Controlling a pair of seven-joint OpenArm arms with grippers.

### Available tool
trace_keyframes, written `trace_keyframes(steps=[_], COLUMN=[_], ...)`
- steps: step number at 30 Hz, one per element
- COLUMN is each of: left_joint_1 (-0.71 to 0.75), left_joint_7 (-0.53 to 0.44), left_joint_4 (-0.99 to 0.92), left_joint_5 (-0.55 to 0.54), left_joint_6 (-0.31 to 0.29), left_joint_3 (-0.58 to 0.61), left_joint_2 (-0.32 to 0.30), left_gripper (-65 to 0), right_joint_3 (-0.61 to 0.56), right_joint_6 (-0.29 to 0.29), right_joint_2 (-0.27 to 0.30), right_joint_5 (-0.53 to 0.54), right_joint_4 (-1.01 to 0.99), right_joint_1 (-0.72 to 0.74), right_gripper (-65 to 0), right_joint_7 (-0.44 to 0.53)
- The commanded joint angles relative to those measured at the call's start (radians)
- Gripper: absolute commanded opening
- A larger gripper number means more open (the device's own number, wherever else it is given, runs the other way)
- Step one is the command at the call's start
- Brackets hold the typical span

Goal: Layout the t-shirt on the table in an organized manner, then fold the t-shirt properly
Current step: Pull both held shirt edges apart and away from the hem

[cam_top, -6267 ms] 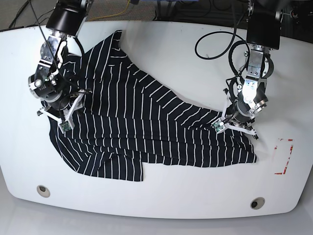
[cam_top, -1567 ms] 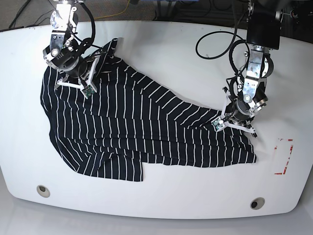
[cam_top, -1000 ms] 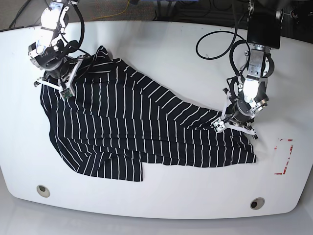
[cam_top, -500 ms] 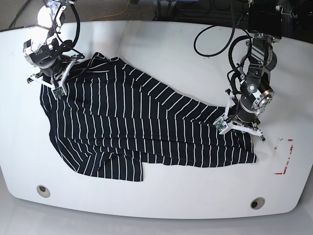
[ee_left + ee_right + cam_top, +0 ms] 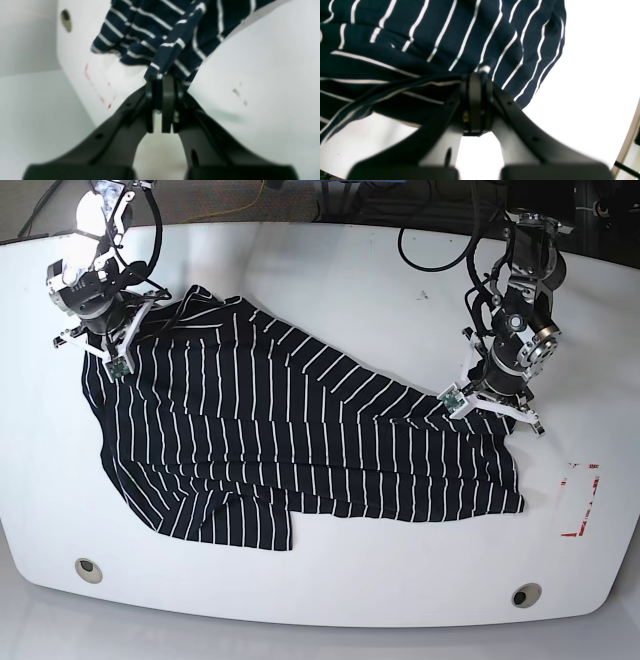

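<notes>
The black t-shirt point(image 5: 300, 440) with thin white stripes lies spread and wrinkled across the white table point(image 5: 330, 280), with one fold at its front edge. My right gripper point(image 5: 100, 350) is at the back left, shut on the shirt's upper left edge; the right wrist view shows its tips point(image 5: 477, 75) pinching the fabric point(image 5: 420, 37). My left gripper point(image 5: 490, 410) is at the right, shut on a bunch of the shirt and holding it well above the table. In the left wrist view the fabric point(image 5: 155, 32) hangs from its tips point(image 5: 163, 80).
A red-marked rectangle point(image 5: 580, 500) is at the table's right edge, also in the left wrist view point(image 5: 97, 87). Two round grommets point(image 5: 87, 568) point(image 5: 526, 594) sit near the front edge. Black cables point(image 5: 440, 240) loop behind the left arm.
My left gripper has moved back and up with the shirt's right part, pulling that fabric taut. My right gripper has just closed on the shirt's upper left edge and is moving slowly.
</notes>
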Motion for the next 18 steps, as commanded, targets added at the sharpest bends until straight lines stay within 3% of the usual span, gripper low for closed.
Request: trace_keyframes(steps=[1, 3, 7, 18], left_joint_1=[0.008, 0.024, 0.06, 0.167], left_joint_7=[-0.005, -0.005, -0.005, -0.005], left_joint_4=[0.027, 0.027, 0.027, 0.03], left_joint_5=[0.051, 0.088, 0.164, 0.352], left_joint_6=[-0.001, -0.031, -0.031, -0.031], left_joint_3=[-0.007, -0.008, -0.043, -0.203], left_joint_2=[-0.004, -0.004, -0.002, 0.089], left_gripper=[-62.3, -62.4, -62.4, -62.4], right_joint_3=[0.028, 0.037, 0.037, 0.038], right_joint_6=[-0.002, -0.002, -0.002, -0.002], right_joint_2=[0.015, 0.015, 0.016, 0.013], right_joint_5=[0.001, 0.001, 0.001, 0.001], right_joint_4=[0.017, 0.017, 0.015, 0.015], right_joint_1=[0.007, 0.007, -0.004, -0.099], right_gripper=[-64.4, -64.4, -64.4, -64.4], right_joint_7=[0.011, 0.011, 0.011, 0.009])
